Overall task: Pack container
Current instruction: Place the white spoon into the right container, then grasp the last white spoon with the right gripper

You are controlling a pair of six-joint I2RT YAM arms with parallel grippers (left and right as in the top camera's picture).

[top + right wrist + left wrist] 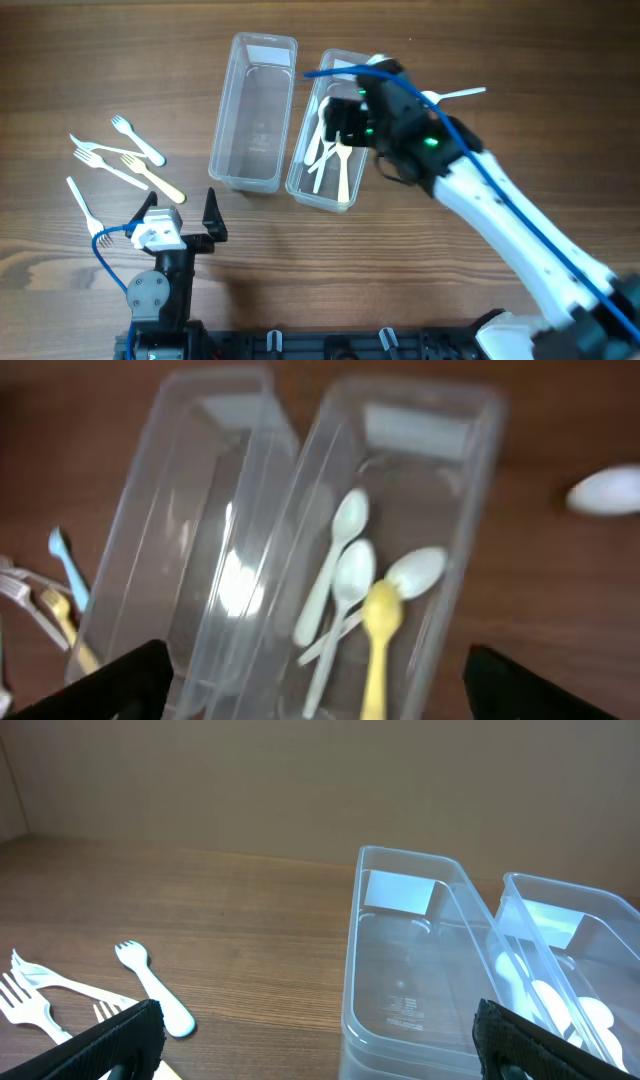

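Two clear plastic containers stand side by side. The left container (253, 112) holds nothing. The right container (300, 182) holds several white spoons and a yellow spoon (378, 640). My right gripper (345, 115) hovers open and empty over the right container. My left gripper (180, 215) is open and empty near the table's front, short of the left container (410, 970). Several forks (120, 160), white, yellow and pale blue, lie on the table at the left. A white spoon (455, 96) lies right of the containers.
A wooden table (500, 60) bears everything. The forks also show at the lower left of the left wrist view (150, 990). The loose white spoon shows at the right edge of the right wrist view (605, 490).
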